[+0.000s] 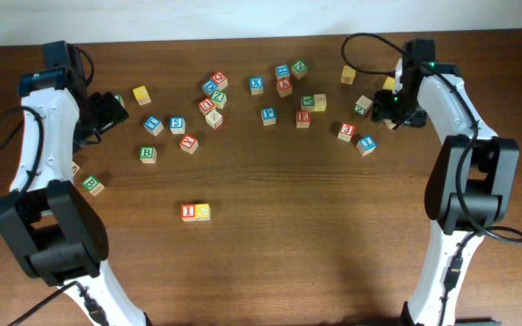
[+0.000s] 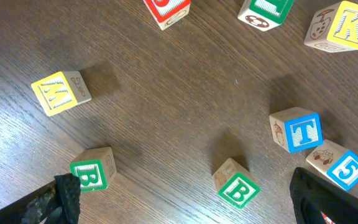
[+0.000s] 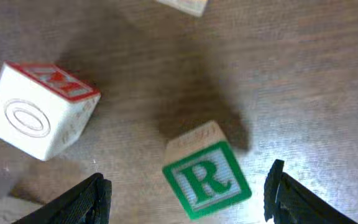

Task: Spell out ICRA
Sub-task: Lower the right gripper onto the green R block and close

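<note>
A red I block and a yellow C block (image 1: 196, 212) stand side by side at the front middle of the table. My right gripper (image 1: 386, 107) is open at the far right. In the right wrist view its fingers (image 3: 187, 190) straddle a green R block (image 3: 207, 179) without touching it. A white block with a red letter on top (image 3: 42, 109) lies to the left of it; I cannot read the letter surely. My left gripper (image 1: 111, 110) is open and empty at the far left, and its fingers (image 2: 188, 196) hang above letter blocks.
Several letter blocks lie scattered along the back (image 1: 261, 91). Under the left wrist are two green B blocks (image 2: 92, 174) (image 2: 236, 186), a blue T (image 2: 297, 130), a blue 5 (image 2: 344, 168), a yellow K (image 2: 347, 25) and another yellow block (image 2: 61, 93).
</note>
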